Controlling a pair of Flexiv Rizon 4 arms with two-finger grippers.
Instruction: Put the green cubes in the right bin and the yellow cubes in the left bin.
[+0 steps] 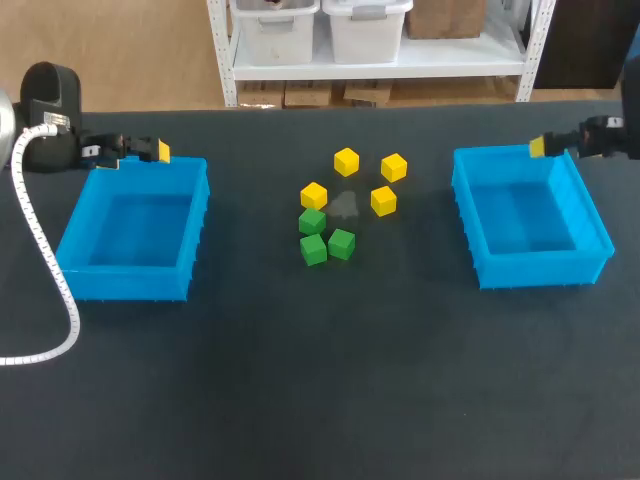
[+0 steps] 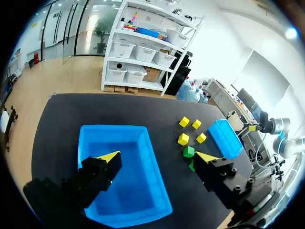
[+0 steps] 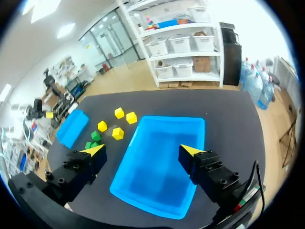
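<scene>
Several yellow cubes [image 1: 346,161] and three green cubes [image 1: 314,249] lie clustered at the table's middle, the green ones nearer the front. The left blue bin [image 1: 130,270] and the right blue bin [image 1: 530,262] are both empty. My left gripper [image 1: 155,151] hovers open over the left bin's far rim. In the left wrist view that gripper [image 2: 158,156] spans the left bin [image 2: 112,128], with the cubes [image 2: 182,139] off to one side. My right gripper [image 1: 540,147] is open above the right bin's far rim. In the right wrist view it [image 3: 143,150] holds nothing over the right bin [image 3: 157,167].
The table is a dark cloth surface [image 1: 320,380]. A white ribbed cable [image 1: 45,250] from my left arm curves down over the table to the left of the left bin. A pale smudge [image 1: 346,207] marks the cloth among the cubes.
</scene>
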